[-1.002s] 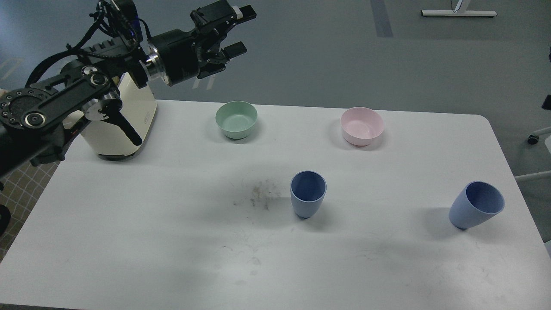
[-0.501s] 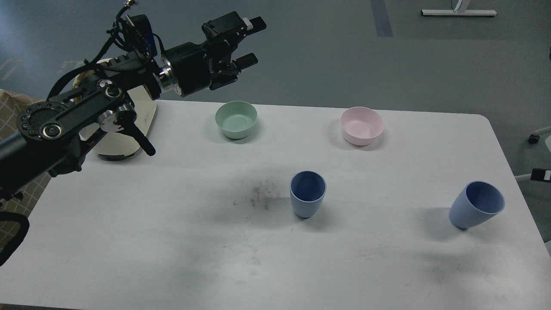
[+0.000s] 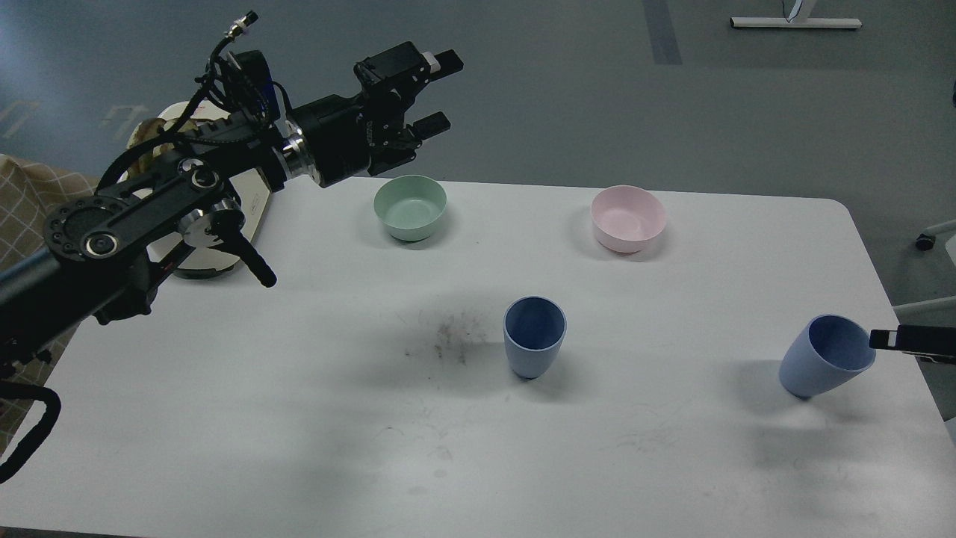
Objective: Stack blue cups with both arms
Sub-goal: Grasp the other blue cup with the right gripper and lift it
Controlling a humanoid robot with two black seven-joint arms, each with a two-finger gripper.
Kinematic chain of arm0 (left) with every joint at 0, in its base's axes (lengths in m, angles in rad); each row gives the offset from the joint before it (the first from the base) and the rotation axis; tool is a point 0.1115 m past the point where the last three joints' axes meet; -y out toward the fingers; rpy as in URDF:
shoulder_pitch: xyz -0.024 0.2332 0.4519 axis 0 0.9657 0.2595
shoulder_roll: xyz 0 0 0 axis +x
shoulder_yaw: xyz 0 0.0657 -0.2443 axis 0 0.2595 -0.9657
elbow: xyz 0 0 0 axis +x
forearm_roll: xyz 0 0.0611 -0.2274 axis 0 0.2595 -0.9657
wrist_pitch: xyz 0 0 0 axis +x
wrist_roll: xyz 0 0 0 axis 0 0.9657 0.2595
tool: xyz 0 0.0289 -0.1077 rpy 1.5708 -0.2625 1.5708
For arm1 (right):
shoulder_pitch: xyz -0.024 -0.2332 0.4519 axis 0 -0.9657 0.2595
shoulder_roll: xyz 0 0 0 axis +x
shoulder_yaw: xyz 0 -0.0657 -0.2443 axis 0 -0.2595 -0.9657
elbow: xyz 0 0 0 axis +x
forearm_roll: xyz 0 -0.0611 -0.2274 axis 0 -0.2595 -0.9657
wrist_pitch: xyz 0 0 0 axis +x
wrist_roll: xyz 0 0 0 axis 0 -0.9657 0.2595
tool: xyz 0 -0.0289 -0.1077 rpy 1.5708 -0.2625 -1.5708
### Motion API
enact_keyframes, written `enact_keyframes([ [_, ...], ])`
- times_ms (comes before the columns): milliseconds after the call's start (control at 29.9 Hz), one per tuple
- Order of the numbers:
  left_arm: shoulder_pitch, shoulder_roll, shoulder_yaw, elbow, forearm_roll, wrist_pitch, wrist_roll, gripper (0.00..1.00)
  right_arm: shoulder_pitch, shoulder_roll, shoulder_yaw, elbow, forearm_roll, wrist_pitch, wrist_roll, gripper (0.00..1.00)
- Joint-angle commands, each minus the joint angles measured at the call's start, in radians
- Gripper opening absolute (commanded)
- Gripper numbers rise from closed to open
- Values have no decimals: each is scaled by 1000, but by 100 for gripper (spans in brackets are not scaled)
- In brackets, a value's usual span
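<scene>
Two light-blue cups stand on the white table (image 3: pixel 224 388). One blue cup (image 3: pixel 534 338) is upright near the middle. The other blue cup (image 3: pixel 824 357) stands near the right edge and looks tilted with its mouth toward the right. My left gripper (image 3: pixel 439 93) is open and empty, held in the air above the table's far edge, directly above the mint-green bowl in the picture. Only a black fingertip (image 3: pixel 907 340) of my right gripper shows at the right edge, level with the right cup's rim and just beside it.
A mint-green bowl (image 3: pixel 409 207) and a pink bowl (image 3: pixel 627 217) sit along the far side. A cream appliance (image 3: pixel 256 203) stands at the far left, partly behind my left arm. A dark smudge (image 3: pixel 448 340) marks the table left of the middle cup.
My left arm has swung a little right and forward, its gripper still open. A right fingertip has come in from the right edge toward the right cup. The cups have not moved.
</scene>
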Motion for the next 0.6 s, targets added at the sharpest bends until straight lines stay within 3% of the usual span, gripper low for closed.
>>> enact_keyframes([
  [0,11,3,0,-3,-2,-1,2,98,-7,58,-1,-38,-3,-12,0,77],
  [167,27,10,0,-5,0,-1,3,98,-7,100,-3,-69,-5,-12,0,57],
  [234,30,12,-1,-5,0,-1,3,98,-7,111,-9,-78,-26,-12,0,35],
  [267,30,12,-1,-5,0,-1,3,98,-7,111,-9,-78,-26,-12,0,35],
  [301,30,14,0,-5,0,-1,3,98,-6,114,-18,-78,-44,-12,0,23],
  [367,30,14,-1,-5,0,-1,3,98,-4,114,-21,-78,-60,-12,0,17],
  [434,30,12,-1,-7,0,-1,3,98,-4,112,-21,-75,-61,-12,0,2],
  [568,31,12,-1,-8,0,-1,3,98,0,108,-21,-72,-61,-14,0,0],
])
